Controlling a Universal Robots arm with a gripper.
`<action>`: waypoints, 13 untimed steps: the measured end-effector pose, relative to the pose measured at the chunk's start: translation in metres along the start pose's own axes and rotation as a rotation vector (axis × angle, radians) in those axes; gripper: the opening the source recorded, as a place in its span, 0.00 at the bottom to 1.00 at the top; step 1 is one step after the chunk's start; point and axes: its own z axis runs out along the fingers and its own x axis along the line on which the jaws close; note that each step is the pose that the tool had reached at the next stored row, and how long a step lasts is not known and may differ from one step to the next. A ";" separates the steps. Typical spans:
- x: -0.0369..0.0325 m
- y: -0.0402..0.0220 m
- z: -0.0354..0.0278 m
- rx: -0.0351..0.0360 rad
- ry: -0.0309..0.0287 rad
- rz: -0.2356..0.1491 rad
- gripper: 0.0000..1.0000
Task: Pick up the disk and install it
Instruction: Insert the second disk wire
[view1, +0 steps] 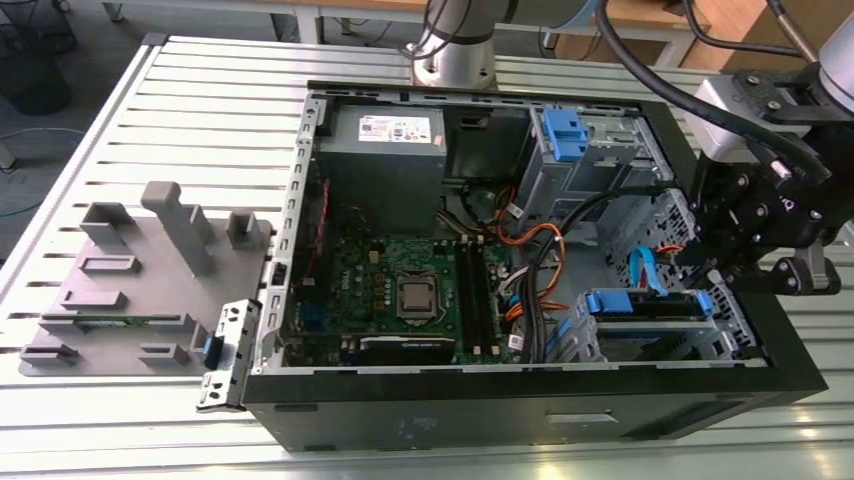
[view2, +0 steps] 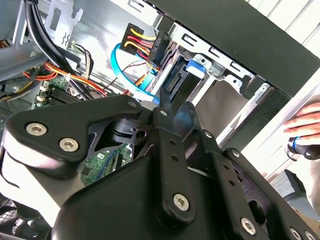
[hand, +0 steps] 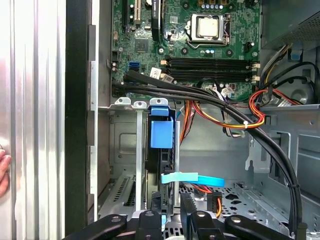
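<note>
Evidently the disk (view1: 647, 304) sits on edge in the drive bay (view1: 585, 340) at the lower right of the computer case (view1: 467, 410) in the exterior view. At the disk's right end, the gripper (view1: 702, 282) has its fingers (hand: 187, 207) set narrow, seemingly holding nothing.

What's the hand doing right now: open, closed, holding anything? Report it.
Hand: slightly open and empty, near the disk, which stands edge-on in the drive cage.

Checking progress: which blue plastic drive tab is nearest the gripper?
The blue plastic tab beside the black gripper, low in the exterior view; the other sits higher.
</note>
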 end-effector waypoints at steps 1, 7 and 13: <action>0.0000 0.0000 0.0000 0.0000 0.0000 0.000 0.29; -0.0011 0.0000 0.0011 0.0000 -0.0024 0.000 0.29; -0.0026 0.0001 0.0032 0.0001 -0.0026 0.000 0.29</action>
